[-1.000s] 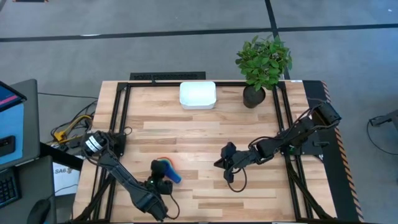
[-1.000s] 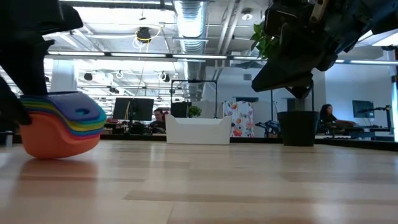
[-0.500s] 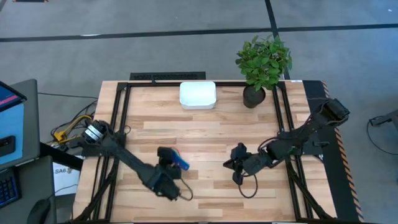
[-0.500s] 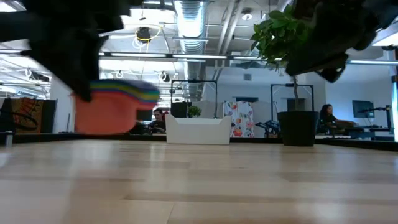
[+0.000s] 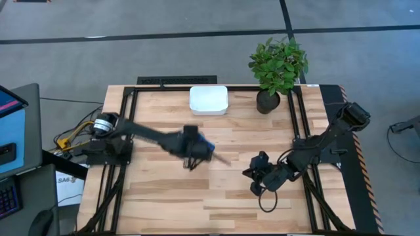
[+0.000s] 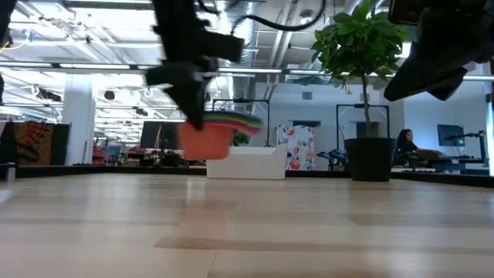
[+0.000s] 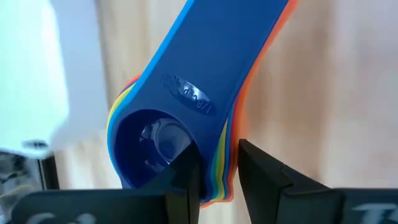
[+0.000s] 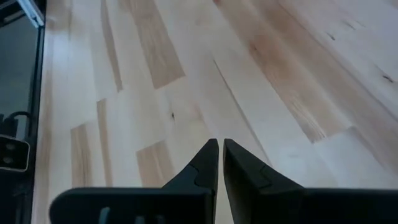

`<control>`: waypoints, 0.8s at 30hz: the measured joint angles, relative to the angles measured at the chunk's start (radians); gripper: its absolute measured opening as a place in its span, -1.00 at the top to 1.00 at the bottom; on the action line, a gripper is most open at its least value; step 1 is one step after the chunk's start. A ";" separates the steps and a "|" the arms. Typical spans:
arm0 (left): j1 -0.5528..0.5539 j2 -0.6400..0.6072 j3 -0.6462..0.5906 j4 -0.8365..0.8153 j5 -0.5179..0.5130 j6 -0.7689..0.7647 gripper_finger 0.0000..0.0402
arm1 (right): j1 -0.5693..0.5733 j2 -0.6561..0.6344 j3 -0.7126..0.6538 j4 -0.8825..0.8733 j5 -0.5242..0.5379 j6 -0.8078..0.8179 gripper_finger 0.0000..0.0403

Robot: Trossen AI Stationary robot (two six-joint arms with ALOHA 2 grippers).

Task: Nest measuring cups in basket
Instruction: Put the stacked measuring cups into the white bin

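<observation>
Rainbow-edged plastic marks the measuring cups [image 7: 180,124], which are seen already nested into one stack, the dark blue one innermost and the orange one outermost. The stack is clamped at its rim by the left gripper [image 7: 214,168]: one finger is set inside the innermost bowl and the other against the outer wall, so the jaws are closed only as far as the layered walls allow, and the handles are pointed away beyond the fingertips. In the low view the stack [image 6: 218,133] is shown lifted clear of the desk. In the high view it is carried above the middle of the desk, somewhat toward the back edge.

The step in hand is judged to be the carrying of the nested stack to the basket [image 5: 209,100], which is placed at the middle of the back edge, beside the potted plant [image 5: 277,65]. A further reach toward that edge is called for next, then a lowering inside the basket's rim before the grip is released.

The right gripper [image 8: 220,163] is held near the right front part of the desk, its fingers almost touching with nothing between them.
</observation>
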 joint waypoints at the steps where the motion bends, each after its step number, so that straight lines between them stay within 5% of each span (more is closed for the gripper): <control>1: 0.032 0.000 0.004 0.024 0.011 0.030 0.61 | 0.005 0.000 0.000 -0.007 0.009 0.012 0.76; 13: 0.338 0.000 0.154 0.166 0.101 0.342 0.61 | 0.012 -0.003 0.000 -0.078 0.050 0.116 0.76; 24: 0.552 0.030 0.157 0.283 0.276 0.396 0.61 | 0.015 -0.003 0.000 -0.077 0.109 0.200 0.76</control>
